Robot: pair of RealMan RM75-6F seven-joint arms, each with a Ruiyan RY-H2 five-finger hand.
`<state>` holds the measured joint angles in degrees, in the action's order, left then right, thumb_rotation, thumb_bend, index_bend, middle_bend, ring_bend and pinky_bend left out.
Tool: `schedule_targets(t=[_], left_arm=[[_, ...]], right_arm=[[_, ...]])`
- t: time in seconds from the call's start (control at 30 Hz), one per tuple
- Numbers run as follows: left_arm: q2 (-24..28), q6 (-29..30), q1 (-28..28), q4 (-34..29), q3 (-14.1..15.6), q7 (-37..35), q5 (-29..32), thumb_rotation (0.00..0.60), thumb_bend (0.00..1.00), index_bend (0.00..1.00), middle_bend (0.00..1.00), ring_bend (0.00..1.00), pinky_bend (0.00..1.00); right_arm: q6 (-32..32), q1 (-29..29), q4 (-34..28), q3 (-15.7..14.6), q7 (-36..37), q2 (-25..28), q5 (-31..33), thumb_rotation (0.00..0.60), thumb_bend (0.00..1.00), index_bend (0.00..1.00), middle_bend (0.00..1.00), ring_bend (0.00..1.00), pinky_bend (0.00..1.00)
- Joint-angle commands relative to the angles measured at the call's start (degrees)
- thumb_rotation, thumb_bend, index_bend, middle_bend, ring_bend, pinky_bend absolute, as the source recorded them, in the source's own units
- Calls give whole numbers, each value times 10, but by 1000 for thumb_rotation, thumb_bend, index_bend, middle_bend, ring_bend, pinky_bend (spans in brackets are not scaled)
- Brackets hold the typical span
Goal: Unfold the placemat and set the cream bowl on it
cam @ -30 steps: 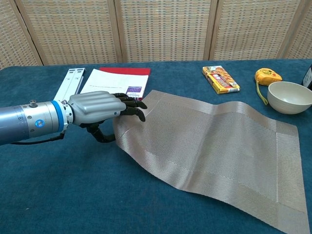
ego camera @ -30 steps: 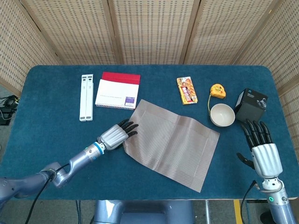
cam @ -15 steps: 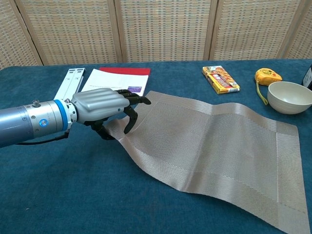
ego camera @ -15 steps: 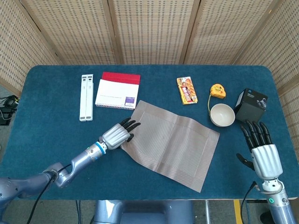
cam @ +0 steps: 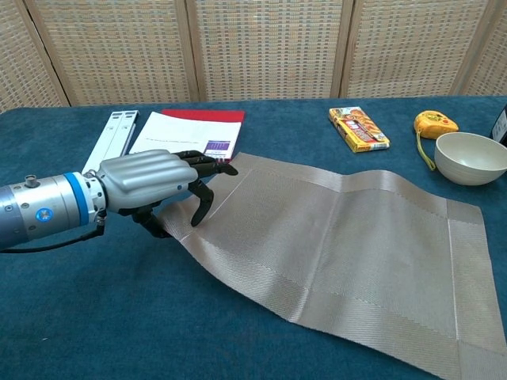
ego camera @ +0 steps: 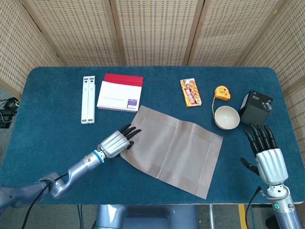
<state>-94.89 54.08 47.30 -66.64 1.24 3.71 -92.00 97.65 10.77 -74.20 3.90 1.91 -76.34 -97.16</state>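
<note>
The grey woven placemat (ego camera: pixel 174 148) (cam: pixel 348 237) lies spread out across the middle of the table, with gentle waves in it. My left hand (ego camera: pixel 116 140) (cam: pixel 150 186) grips the mat's left corner, its fingers curled over the top and its thumb tucked below the edge. The cream bowl (ego camera: pixel 226 117) (cam: pixel 471 157) stands upright on the blue cloth just beyond the mat's far right corner, not on the mat. My right hand (ego camera: pixel 266 155) rests near the front right of the table, its fingers spread and holding nothing; only the head view shows it.
Behind the mat's left end lie a red-and-white notebook (ego camera: pixel 120 92) (cam: pixel 190 131) and a white folded stand (ego camera: pixel 88 99) (cam: pixel 113 136). A snack box (ego camera: pixel 190 92) (cam: pixel 359 129), a yellow tape measure (ego camera: pixel 221 92) (cam: pixel 436 123) and a black box (ego camera: pixel 256 107) sit near the bowl.
My left hand has drawn back toward the front left with the mat's corner in it, and the mat has slid that way and lies flatter. The right hand has barely moved.
</note>
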Motion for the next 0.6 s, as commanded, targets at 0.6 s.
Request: schedule_targets(t=[0.6], left_arm=[[81,1,-70,-159,4,214,119,600,495,783,0,0,0]], right_arm=[[5,-3,-5,-1,-8,-1,-14,600,0,57,0,0,0]])
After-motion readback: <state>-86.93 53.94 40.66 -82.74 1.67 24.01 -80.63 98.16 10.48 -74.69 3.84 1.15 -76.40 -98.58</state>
